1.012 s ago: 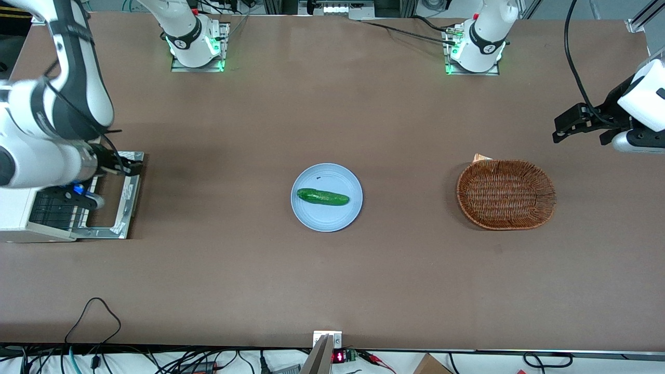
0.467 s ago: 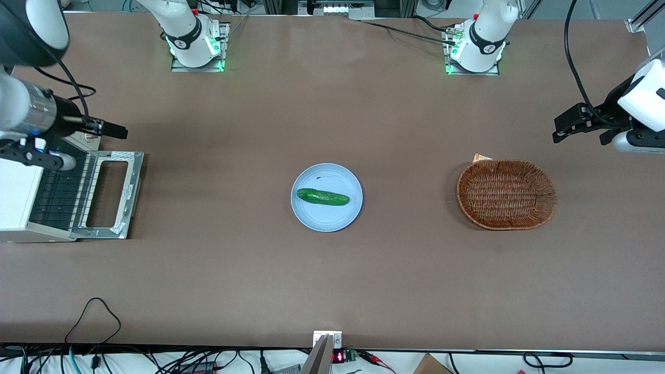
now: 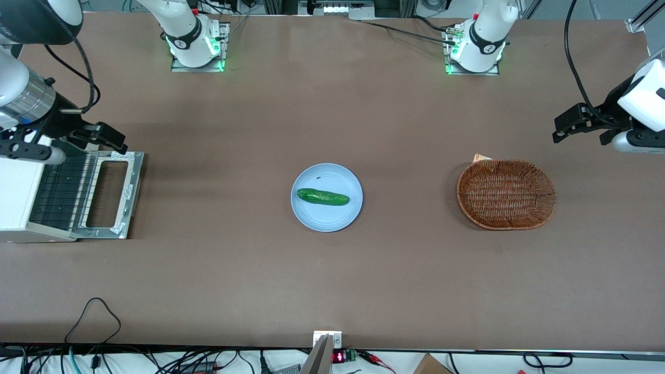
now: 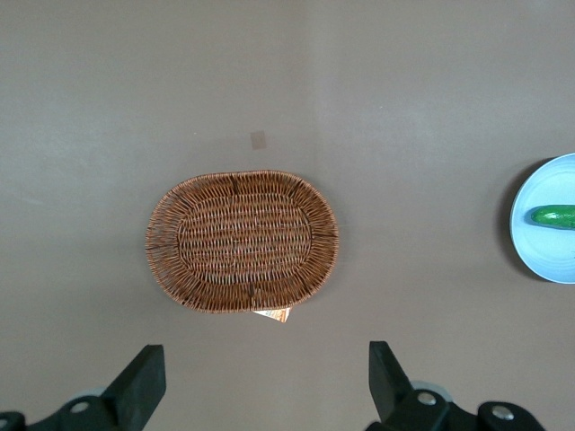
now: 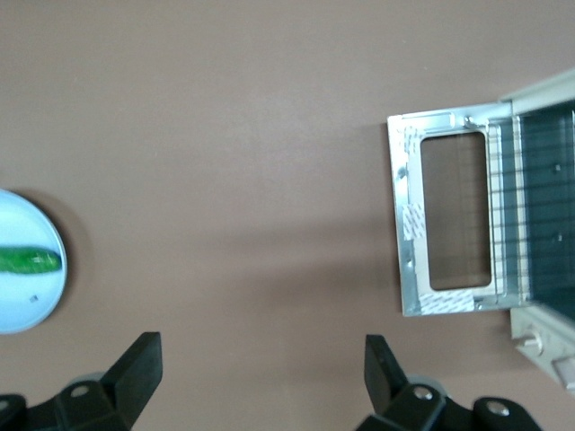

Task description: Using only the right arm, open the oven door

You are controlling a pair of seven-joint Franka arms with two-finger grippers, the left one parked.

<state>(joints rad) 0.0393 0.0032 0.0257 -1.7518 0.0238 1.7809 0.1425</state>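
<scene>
Since a moment ago, the right arm (image 3: 21, 88) has risen higher above the oven door (image 3: 109, 193) and pulled away from the front camera, so its end effector (image 3: 98, 136) now hangs in the air just above the door's farther edge. Its two black fingers (image 5: 135, 364) are spread wide apart with nothing between them.

That door lies flat on the brown tabletop (image 3: 332, 270), folded all the way down at the working arm's end. You can see the tabletop through its window. It joins the white oven (image 3: 15, 197) at the oven's mouth, and the wire rack (image 3: 62, 192) inside shows.

From the plate (image 3: 326, 197), the door is at about 9 o'clock, well apart from it. A green cucumber (image 3: 322, 197) lies on the blue plate in the middle of the tabletop. At about 3 o'clock from the plate, toward the parked arm's end, sits a brown wicker basket (image 3: 506, 194).
</scene>
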